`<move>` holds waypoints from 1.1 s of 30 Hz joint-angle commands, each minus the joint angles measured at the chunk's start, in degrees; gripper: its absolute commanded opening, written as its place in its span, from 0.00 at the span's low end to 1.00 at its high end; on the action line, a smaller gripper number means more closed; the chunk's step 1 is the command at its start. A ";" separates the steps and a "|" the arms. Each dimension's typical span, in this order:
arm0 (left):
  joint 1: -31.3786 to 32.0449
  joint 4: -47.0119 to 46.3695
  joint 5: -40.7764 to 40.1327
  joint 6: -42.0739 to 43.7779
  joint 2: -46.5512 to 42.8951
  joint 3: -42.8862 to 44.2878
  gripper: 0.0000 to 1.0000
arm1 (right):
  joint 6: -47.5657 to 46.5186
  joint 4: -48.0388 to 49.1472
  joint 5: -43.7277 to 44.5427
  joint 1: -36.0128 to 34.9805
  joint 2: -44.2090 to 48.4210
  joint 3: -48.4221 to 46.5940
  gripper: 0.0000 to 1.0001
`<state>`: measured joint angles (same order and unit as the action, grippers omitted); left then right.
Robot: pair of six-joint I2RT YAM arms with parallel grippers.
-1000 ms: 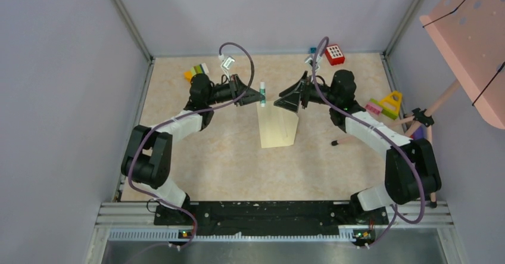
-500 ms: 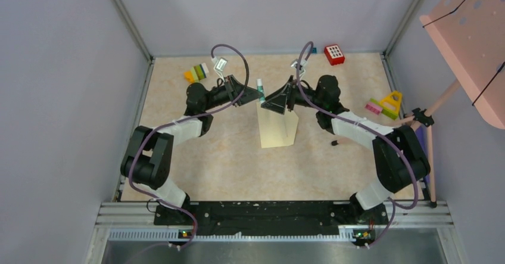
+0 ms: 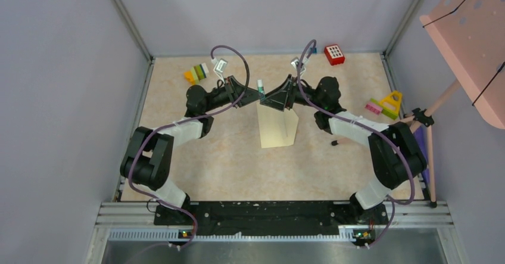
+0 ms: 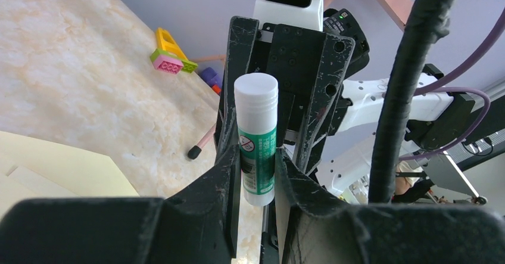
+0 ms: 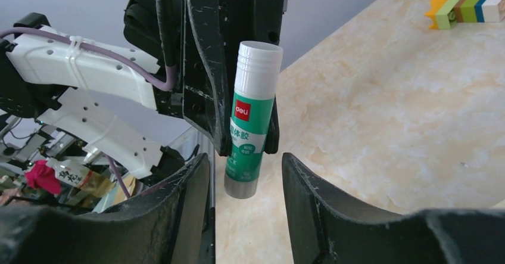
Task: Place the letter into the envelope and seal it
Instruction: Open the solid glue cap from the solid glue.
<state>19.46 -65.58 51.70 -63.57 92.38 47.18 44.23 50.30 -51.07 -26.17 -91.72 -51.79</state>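
Observation:
The pale cream envelope (image 3: 279,127) lies flat mid-table; one corner shows in the left wrist view (image 4: 59,168). I see no letter apart from it. My left gripper (image 3: 256,99) is shut on a green-and-white glue stick (image 3: 260,89), held upright above the envelope's far edge. The stick shows between the left fingers (image 4: 257,145), cap up. My right gripper (image 3: 268,101) faces it, open. In the right wrist view the glue stick (image 5: 250,121) hangs just beyond my right gripper (image 5: 244,160), whose jaws stand wide on either side without touching it.
Stacked coloured blocks (image 3: 196,72) lie far left. A red block (image 3: 334,53) lies at the back. Pink, green and yellow toys (image 3: 384,104) lie at the right. A dark-tipped stick (image 3: 336,142) lies near the right arm. A pink perforated stand (image 3: 470,37) overhangs the right wall.
My right gripper has moved left and closed in on the glue stick. My left gripper with the stick has barely moved. The envelope has not moved.

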 commanded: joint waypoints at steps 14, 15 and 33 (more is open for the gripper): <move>0.30 -5.20 0.38 0.67 -2.18 -0.37 0.14 | 1.28 4.19 -2.01 -2.04 -1.11 -1.32 0.17; 0.30 -5.10 0.49 0.86 -2.21 -0.41 0.14 | 1.11 4.04 -2.16 -2.04 -1.03 -1.41 0.14; -5.90 25.05 8.61 24.02 -11.38 2.84 0.87 | -33.66 -40.75 -5.46 0.51 9.12 -7.99 0.10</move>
<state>15.05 -53.78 56.84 -52.14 85.84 47.13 27.29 27.03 -54.43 -26.55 -87.88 -54.30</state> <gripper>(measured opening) 0.866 0.228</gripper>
